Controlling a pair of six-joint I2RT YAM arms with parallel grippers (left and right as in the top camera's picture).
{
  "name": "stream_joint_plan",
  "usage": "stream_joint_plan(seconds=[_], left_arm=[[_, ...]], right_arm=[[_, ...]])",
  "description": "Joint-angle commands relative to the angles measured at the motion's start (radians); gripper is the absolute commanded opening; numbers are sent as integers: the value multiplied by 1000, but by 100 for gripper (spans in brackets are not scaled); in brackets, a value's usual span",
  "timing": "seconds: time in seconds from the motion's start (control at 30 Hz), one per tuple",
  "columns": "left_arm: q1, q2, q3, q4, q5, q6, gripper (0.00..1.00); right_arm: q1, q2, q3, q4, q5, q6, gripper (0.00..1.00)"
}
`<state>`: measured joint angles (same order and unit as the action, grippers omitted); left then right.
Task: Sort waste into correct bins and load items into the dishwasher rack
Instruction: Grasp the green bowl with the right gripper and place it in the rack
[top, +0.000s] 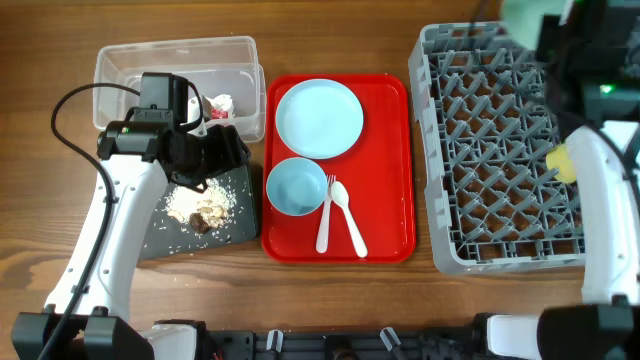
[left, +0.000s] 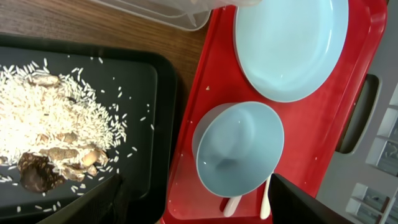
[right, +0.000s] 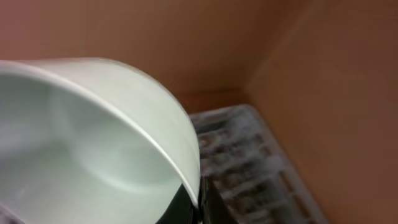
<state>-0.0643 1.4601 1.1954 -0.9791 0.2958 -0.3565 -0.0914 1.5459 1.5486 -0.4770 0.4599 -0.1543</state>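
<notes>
My left gripper (top: 222, 152) (left: 199, 208) is open and empty, above the gap between the black tray (top: 240, 215) (left: 149, 81) and the red tray. The black tray holds rice scraps with brown lumps (top: 205, 207) (left: 50, 130). The clear tub (top: 120, 70) holds a red wrapper (top: 218, 114) and white tissue (top: 222, 101). A pale blue plate (top: 319, 118) (left: 289, 46), pale blue bowl (top: 296, 186) (left: 239, 146), white fork (top: 326, 215) and spoon (top: 346, 212) lie on the red tray. My right gripper (top: 556, 38) (right: 198, 208) is shut on the rim of the mint green bowl (top: 522, 14) (right: 81, 149), above the far end of the grey rack (top: 500, 150) (right: 249, 162). A yellow cup (top: 560, 162) sits in the rack.
The flat red serving tray (top: 385, 160) (left: 205, 93) lies between the bins and the rack. Loose rice grains lie scattered on the black tray. The left arm's cable loops over the table at the left.
</notes>
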Motion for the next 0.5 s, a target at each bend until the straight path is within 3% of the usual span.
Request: stream_joint_plan(seconds=[0.0,0.17,0.3,0.47], left_arm=[[4,-16,3,12,-10,10,73],[4,-16,3,23,-10,10,73],[3,-16,3,24,-10,9,73],[4,-16,3,41,-10,9,73]], right_arm=[[-109,97,3,108,127,-164,4],[-199,298,3,397,509,-337,4],[-232,452,3,652,665,-502,4],[-204,542,1,611,656,-424,4]])
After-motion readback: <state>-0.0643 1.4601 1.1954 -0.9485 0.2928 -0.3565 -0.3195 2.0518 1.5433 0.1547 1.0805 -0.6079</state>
